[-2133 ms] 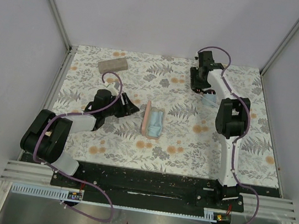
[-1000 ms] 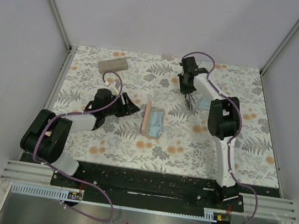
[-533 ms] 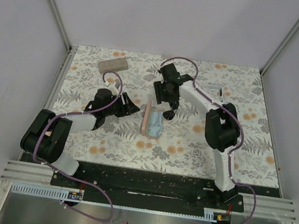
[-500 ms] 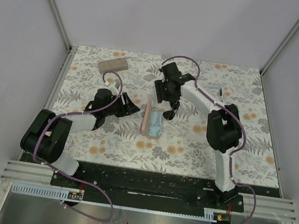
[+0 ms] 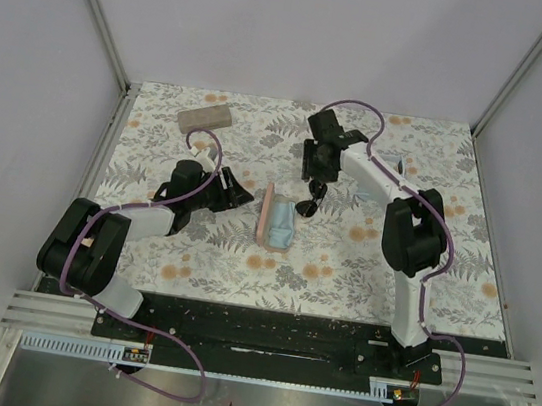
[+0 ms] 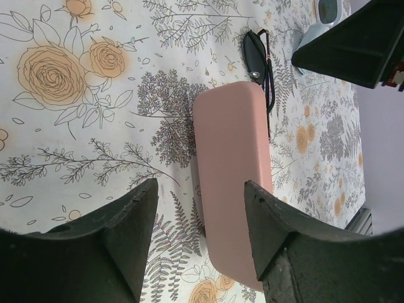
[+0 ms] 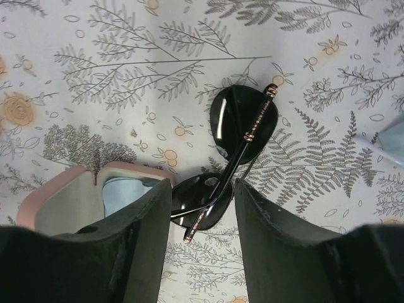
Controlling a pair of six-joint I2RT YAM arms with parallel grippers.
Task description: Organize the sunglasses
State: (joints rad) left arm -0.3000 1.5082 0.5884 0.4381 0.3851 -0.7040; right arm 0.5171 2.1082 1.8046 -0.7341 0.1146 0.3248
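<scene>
The black-framed sunglasses lie folded on the table just right of the open pink case. They also show in the right wrist view and the left wrist view. My right gripper hovers just behind and above them, open, with nothing held. My left gripper is open and low at the left of the pink case, which lies ahead between its fingers. I cannot make out the white-framed pair.
A light blue cloth lies inside the pink case. Another light blue piece lies right of the sunglasses. A tan case sits at the back left. Walls border the flowered table on three sides.
My right gripper moved from the back right to the pink case with the black sunglasses, let them go beside it, and drew back a little. The left arm has not moved.
</scene>
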